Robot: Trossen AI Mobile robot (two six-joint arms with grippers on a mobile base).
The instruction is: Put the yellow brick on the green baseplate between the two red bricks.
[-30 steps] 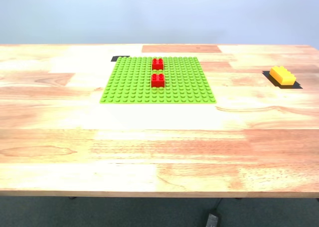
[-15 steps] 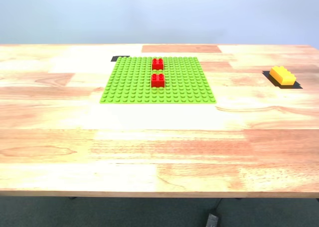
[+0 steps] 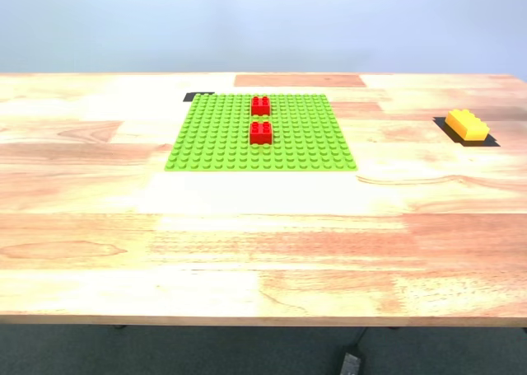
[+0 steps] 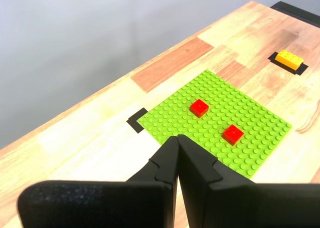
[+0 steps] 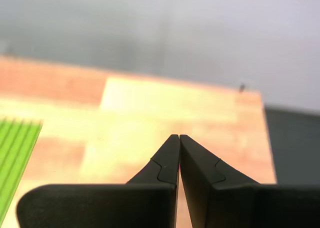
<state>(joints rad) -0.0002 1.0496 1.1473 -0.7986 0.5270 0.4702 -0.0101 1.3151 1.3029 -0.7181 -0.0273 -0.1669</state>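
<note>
While both tools sit closed and empty, the yellow brick (image 3: 466, 125) awaits pickup. Open wide; grip its long sides squarely.

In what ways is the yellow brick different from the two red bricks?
The yellow brick is longer; each of the two red bricks is small and square. The yellow brick rests on a dark patch on the table, while the red bricks sit on the green baseplate. All are studded bricks.

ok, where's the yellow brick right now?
The yellow brick sits on a black patch on the wooden table, at the exterior view's right, well clear of the green baseplate and not held by either tool.
</note>
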